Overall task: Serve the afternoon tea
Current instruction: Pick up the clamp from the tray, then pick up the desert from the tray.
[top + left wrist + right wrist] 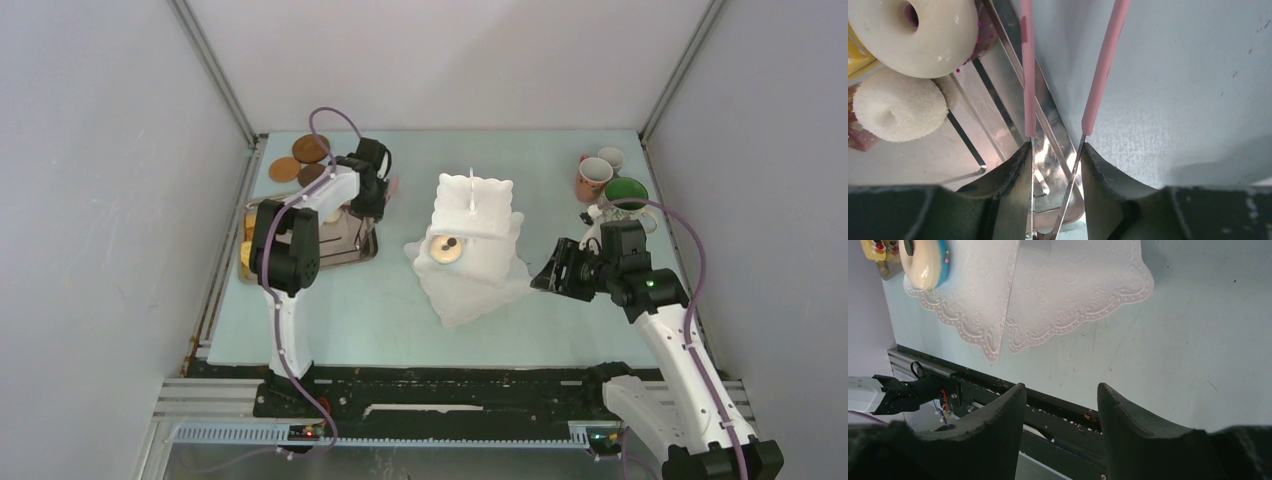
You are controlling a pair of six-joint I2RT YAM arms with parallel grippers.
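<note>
The white three-tier stand [470, 230] stands mid-table, with one donut [447, 247] on a tier; in the right wrist view its wavy plates [1073, 285] and that donut [925, 262] show. My left gripper [1055, 150] sits at the tray's right edge, its fingers pressed against both arms of the pink tongs [1100, 70]. A glazed donut [918, 35] and a sugared donut [898, 105] lie on the tray to its left. My right gripper [1060, 390] hovers open and empty right of the stand. Pink mug [593, 178], small pale mug [611, 158] and green-inside mug [625, 194] stand back right. Brown coasters [309, 148] lie back left.
The grey metal tray [350, 245] lies at the left, with yellow cakes [247, 240] at its left end. The black rail [1058, 412] along the table's near edge runs below my right gripper. Grey walls enclose the table on three sides.
</note>
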